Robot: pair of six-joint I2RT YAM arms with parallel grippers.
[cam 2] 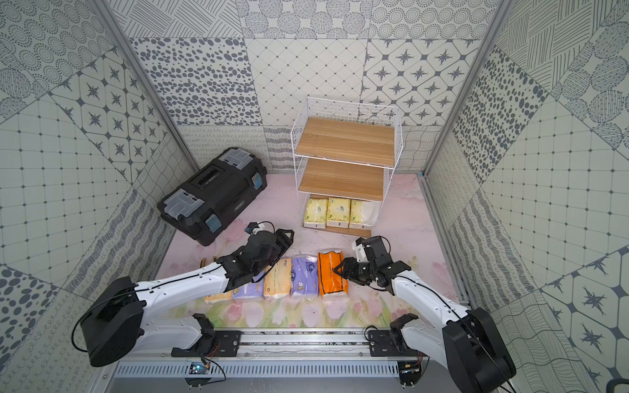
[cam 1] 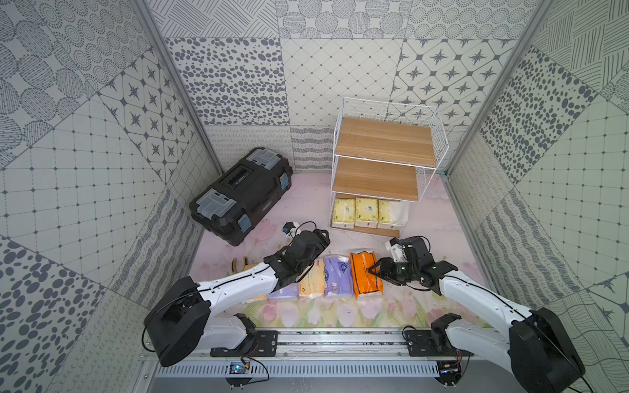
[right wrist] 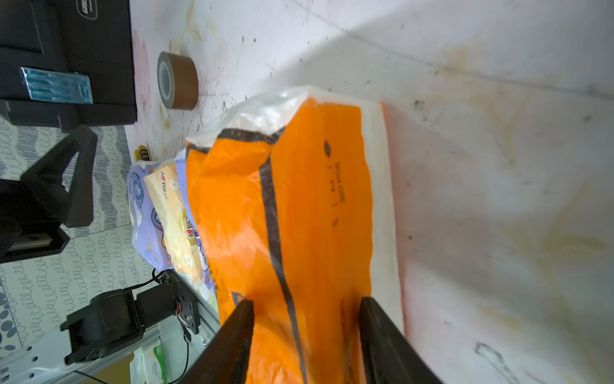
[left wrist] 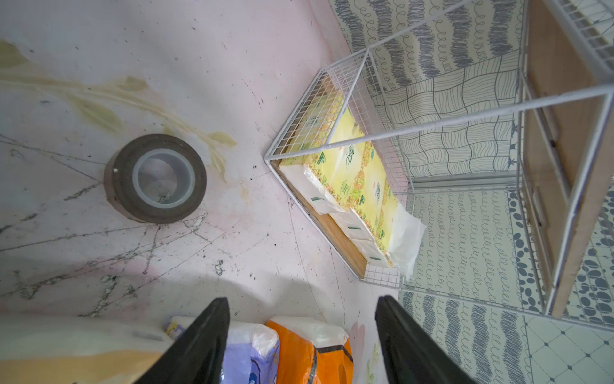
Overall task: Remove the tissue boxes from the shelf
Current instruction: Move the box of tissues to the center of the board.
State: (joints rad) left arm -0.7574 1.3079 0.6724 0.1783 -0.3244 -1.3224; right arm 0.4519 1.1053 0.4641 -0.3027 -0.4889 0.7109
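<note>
The shelf [cam 1: 384, 141] [cam 2: 345, 139] stands at the back right, its two upper boards bare. Three pale yellow-green tissue boxes [cam 1: 366, 211] [cam 2: 338, 211] [left wrist: 352, 173] lie side by side on its bottom tier. Several more lie in a row on the floor, among them a lavender one [cam 1: 337, 275] and, at the right end, a bright orange one [cam 1: 364, 275] [right wrist: 299, 199]. My right gripper [cam 1: 371, 270] [right wrist: 305, 306] is closing on the bright orange pack, its fingers pressed into the plastic. My left gripper [cam 1: 321, 235] [left wrist: 302, 306] hangs open and empty behind the row's middle.
A big black toolbox [cam 1: 241, 194] lies at the back left. A brown tape roll [left wrist: 154, 178] [right wrist: 177, 81] sits on the floor between the toolbox and the row. Patterned walls close in on both sides, and the rail with the arm bases runs along the front.
</note>
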